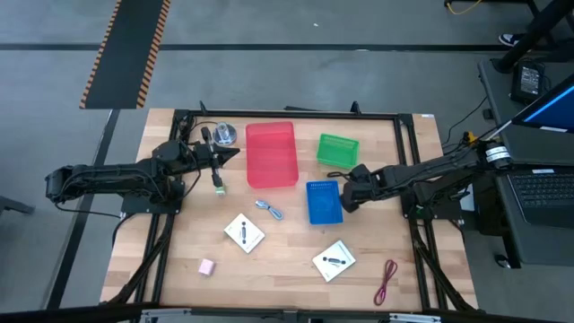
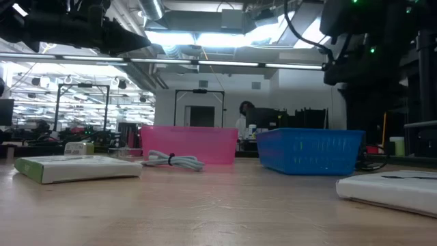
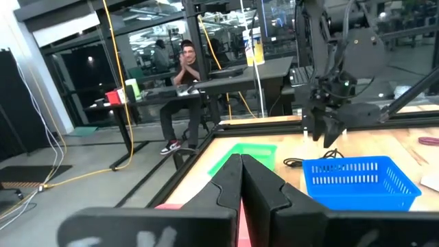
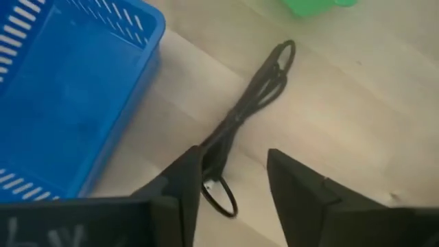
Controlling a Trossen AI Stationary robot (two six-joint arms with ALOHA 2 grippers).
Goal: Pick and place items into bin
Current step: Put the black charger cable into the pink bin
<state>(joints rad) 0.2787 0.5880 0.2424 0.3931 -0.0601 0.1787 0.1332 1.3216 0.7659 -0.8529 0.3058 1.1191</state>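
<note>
My left gripper [image 1: 235,154] is shut and empty, held above the table at the left side of the red bin [image 1: 272,154]. My right gripper [image 4: 233,182] is open over a black cord [image 4: 255,88] lying on the table between the blue bin [image 1: 324,202] and the green bin [image 1: 337,150]; its fingers stand on either side of the cord's near end. Lying on the table are two white cards [image 1: 244,232] [image 1: 334,261], a pink cube [image 1: 207,266], a dark red cord [image 1: 387,281], a silvery-blue piece [image 1: 268,210] and a tiny green-white piece [image 1: 220,189].
A round silver disc [image 1: 224,135] lies behind my left gripper. The three bins stand close together at the table's middle and far side. A person sits at a desk beyond the table in the left wrist view [image 3: 184,89]. Bare wood lies along the near edge.
</note>
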